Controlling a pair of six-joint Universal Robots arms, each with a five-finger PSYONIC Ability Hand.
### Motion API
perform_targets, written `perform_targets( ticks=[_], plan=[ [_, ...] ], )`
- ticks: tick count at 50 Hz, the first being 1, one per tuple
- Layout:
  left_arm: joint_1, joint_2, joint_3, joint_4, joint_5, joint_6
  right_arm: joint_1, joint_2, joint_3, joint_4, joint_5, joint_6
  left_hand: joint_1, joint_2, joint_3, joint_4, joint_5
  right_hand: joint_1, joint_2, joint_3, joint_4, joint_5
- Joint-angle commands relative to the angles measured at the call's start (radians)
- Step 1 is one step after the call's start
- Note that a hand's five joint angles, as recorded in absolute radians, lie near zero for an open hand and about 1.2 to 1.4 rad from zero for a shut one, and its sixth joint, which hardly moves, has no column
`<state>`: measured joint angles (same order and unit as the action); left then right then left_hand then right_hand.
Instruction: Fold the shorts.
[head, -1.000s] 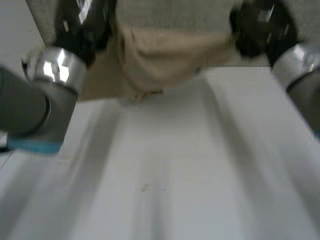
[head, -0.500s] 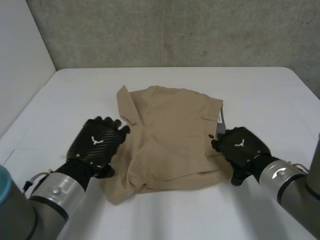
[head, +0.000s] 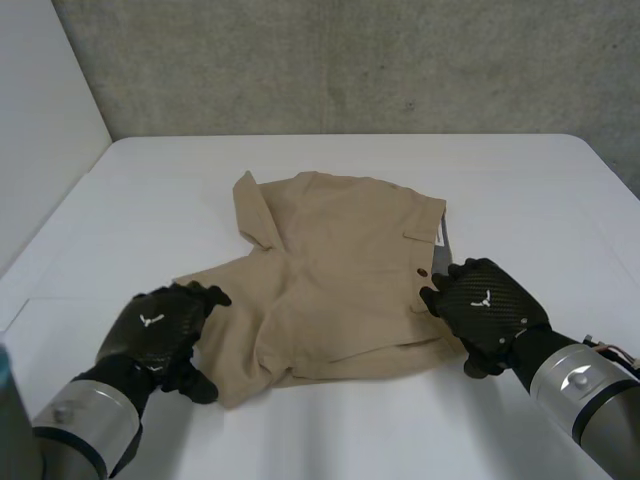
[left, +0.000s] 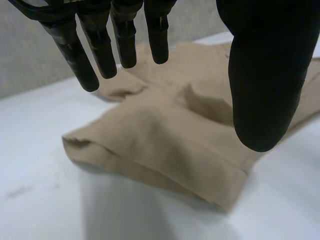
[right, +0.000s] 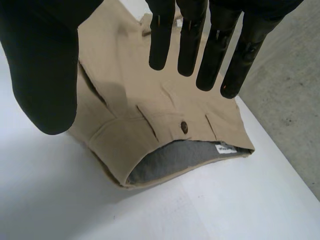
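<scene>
1. The beige shorts (head: 340, 270) are lying roughly folded in the middle of the white desk (head: 330, 440), with the waistband facing the robot's right.
2. The left hand (head: 155, 330) is moving in the air at the near leg hem, its fingers straight and spread, gripping nothing.
3. The right hand (head: 488, 308) is hanging over the waistband by the button (right: 184, 126), its fingers straight too, holding nothing.
4. Compared with half a second ago, the left hand is hovering nearer the robot, mostly off the cloth. The leg it covered is coming into view. The right hand is staying in place.
</scene>
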<state>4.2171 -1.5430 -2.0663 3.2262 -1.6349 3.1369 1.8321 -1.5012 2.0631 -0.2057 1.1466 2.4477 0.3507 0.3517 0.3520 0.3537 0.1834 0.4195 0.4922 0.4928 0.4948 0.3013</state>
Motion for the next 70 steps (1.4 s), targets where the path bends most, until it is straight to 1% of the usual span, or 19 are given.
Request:
perform_targets(
  ticks=[1, 5, 12, 16, 21, 23, 26, 28, 32, 36, 37, 38, 42, 47, 53, 56, 61, 64, 70],
  plan=[
    [-0.022, -0.126, 0.031, -0.005, 0.004, -0.003, 0.001, 0.082, -0.001, -0.058, 0.004, 0.005, 0.074, 0.073, 0.073, 0.071, 0.067, 0.173, 0.101, 0.100, 0.098, 0.117],
    [-0.057, -0.192, 0.054, -0.005, 0.003, -0.006, 0.001, 0.134, -0.012, -0.073, 0.004, 0.005, 0.083, 0.082, 0.082, 0.080, 0.076, 0.173, 0.101, 0.100, 0.098, 0.117],
    [-0.078, -0.313, 0.107, 0.006, -0.006, -0.004, -0.001, 0.220, -0.047, -0.104, 0.004, 0.002, 0.095, 0.094, 0.093, 0.092, 0.087, 0.176, 0.104, 0.103, 0.101, 0.120],
    [-0.095, -0.362, 0.138, 0.035, -0.025, -0.003, -0.001, 0.245, -0.064, -0.113, 0.004, 0.004, 0.182, 0.182, 0.181, 0.180, 0.175, 0.220, 0.148, 0.147, 0.145, 0.164],
    [-0.100, -0.399, 0.158, 0.084, -0.092, -0.003, -0.002, 0.269, -0.083, -0.152, 0.004, 0.001, 0.449, 0.448, 0.448, 0.446, 0.442, 0.352, 0.279, 0.279, 0.277, 0.296],
    [-0.100, -0.401, 0.161, 0.109, -0.114, -0.001, -0.002, 0.289, -0.098, -0.162, 0.005, 0.001, 0.639, 0.638, 0.638, 0.636, 0.632, 0.525, 0.452, 0.452, 0.450, 0.469],
    [-0.100, -0.396, 0.164, 0.129, -0.118, 0.006, -0.002, 0.311, -0.119, -0.159, 0.010, -0.001, 0.863, 0.862, 0.862, 0.860, 0.856, 0.975, 0.902, 0.902, 0.900, 0.919],
    [-0.098, -0.387, 0.169, 0.135, -0.120, 0.015, -0.005, 0.311, -0.130, -0.158, 0.013, -0.001, 1.034, 1.033, 1.032, 1.031, 1.026, 0.977, 0.904, 0.903, 0.901, 0.920],
    [-0.100, -0.344, 0.198, 0.121, -0.120, 0.048, -0.005, 0.299, -0.161, -0.132, 0.022, -0.004, 1.046, 1.045, 1.044, 1.043, 1.038, 0.977, 0.904, 0.903, 0.901, 0.920],
    [-0.088, -0.217, 0.230, 0.067, -0.115, 0.170, -0.008, 0.221, -0.221, -0.035, 0.048, -0.004, 1.046, 1.045, 1.044, 1.043, 1.038, 0.977, 0.904, 0.903, 0.901, 0.920],
    [-0.085, -0.189, 0.238, 0.054, -0.117, 0.201, -0.007, 0.141, -0.263, 0.039, 0.064, -0.004, 1.046, 1.045, 1.044, 1.043, 1.038, 0.977, 0.904, 0.903, 0.901, 0.920],
    [-0.072, -0.134, 0.256, 0.032, -0.114, 0.259, -0.007, 0.112, -0.283, 0.075, 0.070, -0.004, 1.046, 1.045, 1.044, 1.043, 1.038, 0.977, 0.904, 0.903, 0.901, 0.920],
    [-0.037, 0.021, 0.311, -0.002, -0.108, 0.386, -0.007, -0.016, -0.435, 0.283, 0.096, -0.003, 1.046, 1.045, 1.044, 1.043, 1.038, 0.977, 0.904, 0.903, 0.901, 0.920],
    [-0.028, 0.113, 0.364, -0.051, -0.079, 0.514, -0.008, -0.054, -0.622, 0.474, 0.096, 0.005, 1.046, 1.045, 1.044, 1.043, 1.038, 0.977, 0.904, 0.903, 0.901, 0.920],
    [-0.025, 0.106, 0.370, -0.112, -0.003, 0.551, 0.004, -0.038, -0.736, 0.624, 0.105, -0.004, 1.046, 1.045, 1.044, 1.043, 1.038, 0.977, 0.904, 0.903, 0.901, 0.920],
    [-0.025, 0.044, 0.371, -0.121, 0.007, 0.557, 0.013, 0.027, -0.753, 0.644, 0.110, -0.006, 1.046, 1.045, 1.044, 1.043, 1.038, 0.977, 0.904, 0.903, 0.901, 0.920],
    [-0.020, -0.130, 0.429, -0.115, 0.007, 0.604, 0.065, 0.217, -0.839, 0.657, 0.154, -0.009, 1.046, 1.045, 1.044, 1.043, 1.038, 0.977, 0.904, 0.903, 0.901, 0.920],
    [0.003, -0.258, 0.523, -0.105, 0.007, 0.644, 0.078, 0.286, -0.885, 0.652, 0.192, -0.010, 1.046, 1.045, 1.044, 1.043, 1.038, 0.977, 0.904, 0.903, 0.901, 0.920],
    [0.049, -0.475, 0.843, -0.013, 0.015, 0.690, 0.095, 0.487, -1.173, 0.596, 0.251, -0.003, 1.046, 1.045, 1.044, 1.043, 1.038, 0.977, 0.904, 0.903, 0.901, 0.920]
  ],
)
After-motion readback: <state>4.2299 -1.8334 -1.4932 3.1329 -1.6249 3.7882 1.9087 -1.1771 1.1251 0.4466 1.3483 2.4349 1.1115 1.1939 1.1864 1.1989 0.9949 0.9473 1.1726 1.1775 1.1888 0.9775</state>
